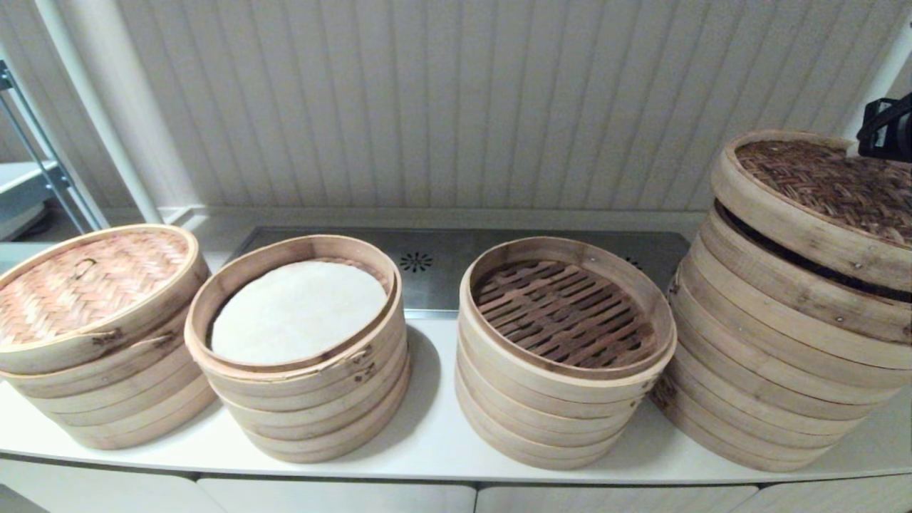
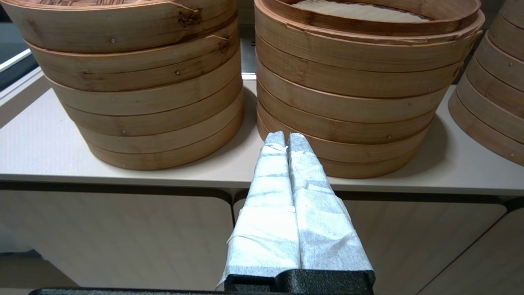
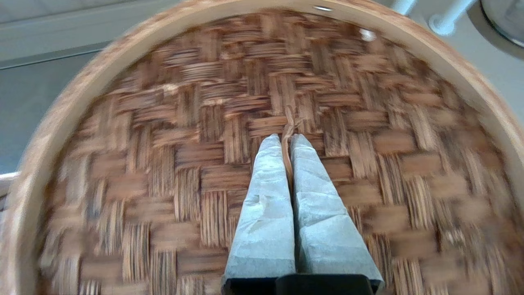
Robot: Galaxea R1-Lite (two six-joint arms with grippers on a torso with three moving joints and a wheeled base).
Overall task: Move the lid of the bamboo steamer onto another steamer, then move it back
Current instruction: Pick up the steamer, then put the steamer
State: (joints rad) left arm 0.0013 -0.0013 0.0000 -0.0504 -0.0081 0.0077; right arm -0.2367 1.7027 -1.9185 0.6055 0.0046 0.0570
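A dark woven bamboo steamer lid [image 1: 819, 192] hangs tilted over the tall steamer stack [image 1: 776, 356] at the far right, with a dark gap under its near edge. My right gripper [image 3: 285, 139] is shut on the lid's thin loop handle [image 3: 287, 127] at the centre of the weave [image 3: 204, 164]; only the arm's black body [image 1: 887, 128] shows in the head view. An open steamer with a slatted floor [image 1: 563, 313] stands just left of it. My left gripper [image 2: 285, 137] is shut on nothing, low in front of the counter edge.
A steamer lined with white cloth [image 1: 299, 313] stands left of centre. A lidded stack with a paler woven lid [image 1: 85, 285] is at the far left. The white counter [image 1: 427, 434] has a metal plate [image 1: 434, 263] behind the steamers, and a panelled wall behind.
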